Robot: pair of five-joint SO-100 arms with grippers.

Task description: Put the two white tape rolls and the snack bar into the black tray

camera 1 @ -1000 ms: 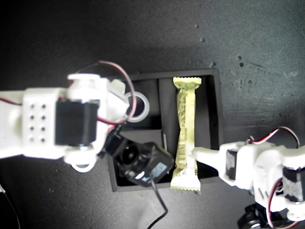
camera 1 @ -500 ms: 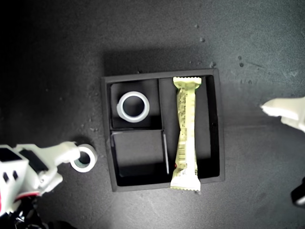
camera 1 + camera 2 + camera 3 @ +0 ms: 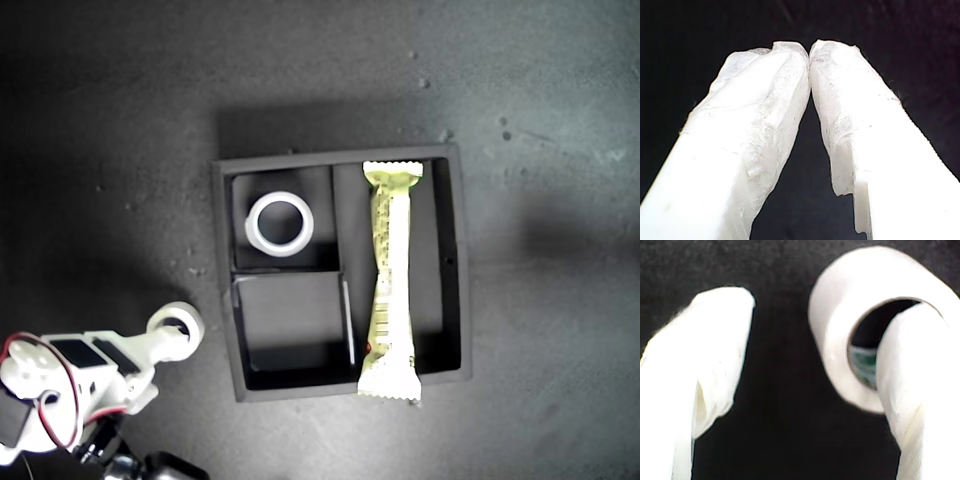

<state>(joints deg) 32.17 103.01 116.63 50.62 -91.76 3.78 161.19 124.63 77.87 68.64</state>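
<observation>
Second end effector apart, one finger through smaller tape roll on tabletop beside black tray; first end effector together; larger roll and snack bar in tray.

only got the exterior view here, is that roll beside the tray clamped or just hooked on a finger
Observer: Hooked. In the second wrist view one finger of my second gripper passes through the tape roll, and the jaws stand open.
Operator: which roll is it
Observer: Its inner rim shows green.
Operator: other gripper isn't in my view
Observer: My first gripper is shut on nothing, over a dark surface.
</observation>
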